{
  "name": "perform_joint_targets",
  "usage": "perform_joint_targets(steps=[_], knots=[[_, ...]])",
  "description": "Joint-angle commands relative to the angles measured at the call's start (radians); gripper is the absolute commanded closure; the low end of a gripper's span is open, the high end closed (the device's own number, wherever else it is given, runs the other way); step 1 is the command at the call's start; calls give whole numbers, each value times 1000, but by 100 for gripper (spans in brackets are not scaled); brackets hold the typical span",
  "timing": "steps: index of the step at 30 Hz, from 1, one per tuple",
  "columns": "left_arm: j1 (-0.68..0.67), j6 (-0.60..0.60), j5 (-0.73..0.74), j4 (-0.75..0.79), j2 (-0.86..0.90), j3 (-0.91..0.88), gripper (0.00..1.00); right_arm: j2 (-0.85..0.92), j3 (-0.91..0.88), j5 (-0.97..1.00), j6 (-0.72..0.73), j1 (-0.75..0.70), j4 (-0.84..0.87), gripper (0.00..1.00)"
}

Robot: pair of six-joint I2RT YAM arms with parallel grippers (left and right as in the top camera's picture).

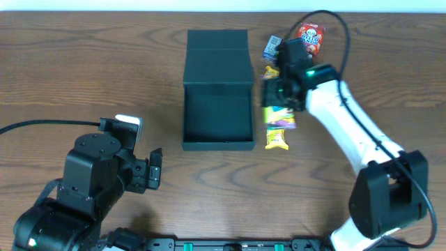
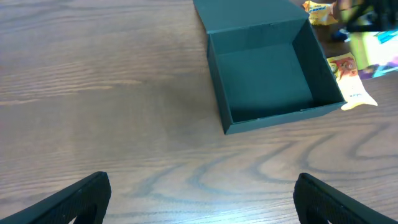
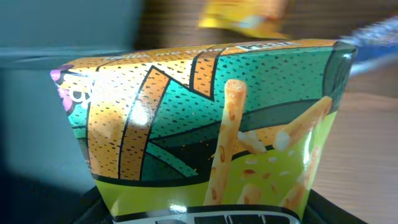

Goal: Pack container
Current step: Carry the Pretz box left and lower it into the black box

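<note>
Wood surface (image 1: 70, 70): right end effector (image 1: 277, 103) grips green snack packet (image 3: 205, 124) beside open, empty container (image 1: 217, 120), likely for loading; left end effector (image 2: 202, 193) wide, parked lower left.

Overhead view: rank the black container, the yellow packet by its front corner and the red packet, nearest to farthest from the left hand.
1. Black container, just right of and beyond the left hand.
2. Yellow packet, off the container's front right corner.
3. Red packet, far edge, right side.
</note>
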Motion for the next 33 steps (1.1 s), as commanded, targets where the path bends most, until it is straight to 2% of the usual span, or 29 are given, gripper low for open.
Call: perform_joint_targets(steps=[1, 6, 13, 22, 30, 33], knots=[[2, -4, -10, -2, 1, -4, 5, -17, 26, -42, 66, 71, 57, 33], [2, -4, -10, -2, 1, -4, 5, -14, 43, -45, 144, 194, 186, 34], [2, -4, -10, -2, 1, -4, 5, 77, 177, -48, 227, 288, 151, 34], [2, -4, -10, -3, 1, -4, 5, 188, 218, -48, 360, 325, 161, 35], [2, -4, -10, -3, 1, -4, 5, 227, 218, -26, 399, 349, 192, 35], [2, -4, -10, -3, 1, -4, 5, 237, 218, -26, 402, 360, 213, 29]])
